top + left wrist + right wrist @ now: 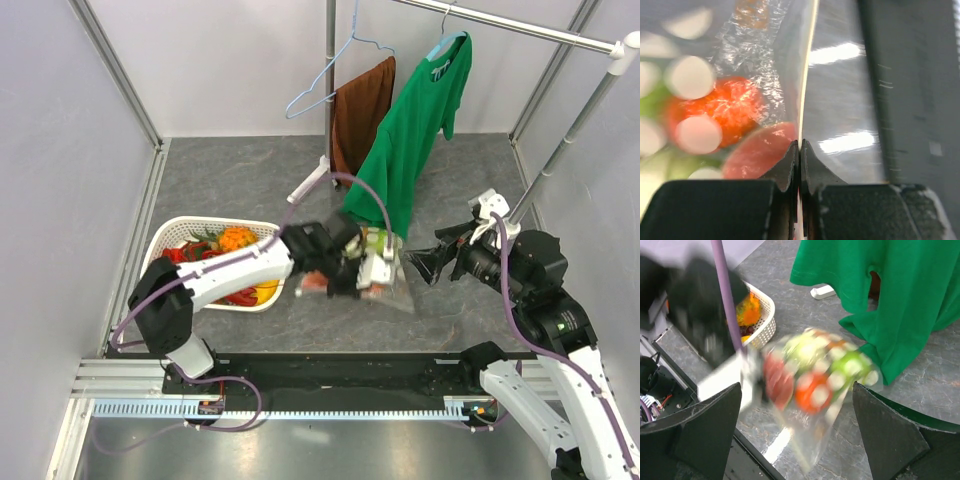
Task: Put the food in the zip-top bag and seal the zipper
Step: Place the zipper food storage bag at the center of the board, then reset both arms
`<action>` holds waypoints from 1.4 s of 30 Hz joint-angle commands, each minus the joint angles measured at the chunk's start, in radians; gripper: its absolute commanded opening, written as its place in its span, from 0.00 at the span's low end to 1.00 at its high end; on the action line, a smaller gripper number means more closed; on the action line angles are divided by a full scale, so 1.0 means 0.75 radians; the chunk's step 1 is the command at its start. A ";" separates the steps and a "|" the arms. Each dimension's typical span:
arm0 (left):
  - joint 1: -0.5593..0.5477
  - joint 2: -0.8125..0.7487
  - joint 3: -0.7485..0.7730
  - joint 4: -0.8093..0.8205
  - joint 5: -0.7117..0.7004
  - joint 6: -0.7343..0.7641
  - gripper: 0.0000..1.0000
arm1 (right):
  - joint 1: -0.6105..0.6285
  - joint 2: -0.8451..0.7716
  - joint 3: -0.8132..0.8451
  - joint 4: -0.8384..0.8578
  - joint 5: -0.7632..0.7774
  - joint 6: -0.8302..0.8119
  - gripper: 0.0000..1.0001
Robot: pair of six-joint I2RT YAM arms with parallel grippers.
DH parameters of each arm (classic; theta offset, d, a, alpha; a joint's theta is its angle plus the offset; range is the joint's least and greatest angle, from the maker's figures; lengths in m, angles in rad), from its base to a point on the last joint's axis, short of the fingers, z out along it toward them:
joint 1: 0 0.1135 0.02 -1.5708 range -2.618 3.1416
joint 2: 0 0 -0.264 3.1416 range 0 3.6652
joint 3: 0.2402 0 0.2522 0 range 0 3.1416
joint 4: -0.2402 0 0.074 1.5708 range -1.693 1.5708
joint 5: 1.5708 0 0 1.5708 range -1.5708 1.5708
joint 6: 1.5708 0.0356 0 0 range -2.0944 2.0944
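The zip-top bag, clear with white dots, hangs above the table at the centre with food inside. My left gripper is shut on its edge. In the left wrist view the jaws pinch the thin whitish zipper strip, with an orange fruit and a red piece behind the plastic. My right gripper is open and empty, just right of the bag and facing it. The right wrist view shows the bag blurred, beyond my open right gripper. More food lies in the basket.
The white perforated basket stands at the left, under my left arm; it also shows in the right wrist view. A green T-shirt and a brown cloth hang on a rack behind the bag. The shirt hangs close behind the bag.
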 commanded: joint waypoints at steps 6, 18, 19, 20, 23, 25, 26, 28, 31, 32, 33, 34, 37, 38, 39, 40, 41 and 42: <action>-0.157 -0.007 -0.250 0.250 0.004 -0.483 0.35 | 0.003 -0.037 -0.018 -0.038 0.075 0.062 0.98; -0.100 -0.319 0.004 -0.003 0.102 -0.464 1.00 | 0.003 -0.007 0.027 -0.152 0.140 0.050 0.98; -0.075 -0.350 0.000 -0.003 0.114 -0.489 1.00 | 0.003 -0.005 0.037 -0.163 0.150 0.045 0.98; 0.002 -0.379 -0.020 -0.003 0.142 -0.517 1.00 | 0.003 0.003 0.043 -0.173 0.158 0.037 0.98; 0.226 -0.450 -0.049 -0.068 0.273 -0.668 1.00 | 0.003 0.054 0.072 -0.234 0.173 0.017 0.98; 0.331 -0.455 -0.009 -0.150 0.294 -0.740 1.00 | 0.003 0.077 0.090 -0.273 0.179 -0.016 0.98; 0.421 -0.457 0.012 -0.246 0.276 -0.781 1.00 | 0.001 0.095 0.092 -0.289 0.187 -0.020 0.98; 0.554 -0.493 0.057 -0.330 0.255 -0.796 1.00 | -0.001 0.122 0.111 -0.304 0.181 -0.044 0.98; 0.710 -0.640 0.025 -0.384 0.259 -0.806 1.00 | -0.010 0.189 0.137 -0.328 0.216 -0.065 0.98; 0.732 -0.681 0.014 -0.390 0.215 -0.814 1.00 | -0.016 0.226 0.144 -0.339 0.224 -0.069 0.98; 0.751 -0.710 0.008 -0.418 0.105 -0.826 1.00 | -0.016 0.245 0.154 -0.343 0.234 -0.079 0.98; 0.765 -0.733 -0.004 -0.439 0.059 -0.826 1.00 | -0.020 0.257 0.158 -0.345 0.246 -0.079 0.98; 0.822 -0.776 -0.031 -0.523 -0.121 -0.812 1.00 | -0.022 0.267 0.148 -0.335 0.283 -0.102 0.98; 0.837 -0.796 -0.041 -0.533 -0.150 -0.812 1.00 | -0.022 0.267 0.150 -0.331 0.289 -0.106 0.98; 0.845 -0.814 -0.059 -0.539 -0.188 -0.810 1.00 | -0.022 0.267 0.148 -0.326 0.283 -0.110 0.98; 0.865 -0.831 -0.094 -0.537 -0.203 -0.806 1.00 | -0.024 0.257 0.146 -0.322 0.287 -0.112 0.98; 0.874 -0.849 -0.112 -0.533 -0.223 -0.796 1.00 | -0.024 0.243 0.146 -0.318 0.291 -0.112 0.98; 0.884 -0.878 -0.125 -0.533 -0.250 -0.786 1.00 | -0.024 0.237 0.144 -0.314 0.294 -0.116 0.98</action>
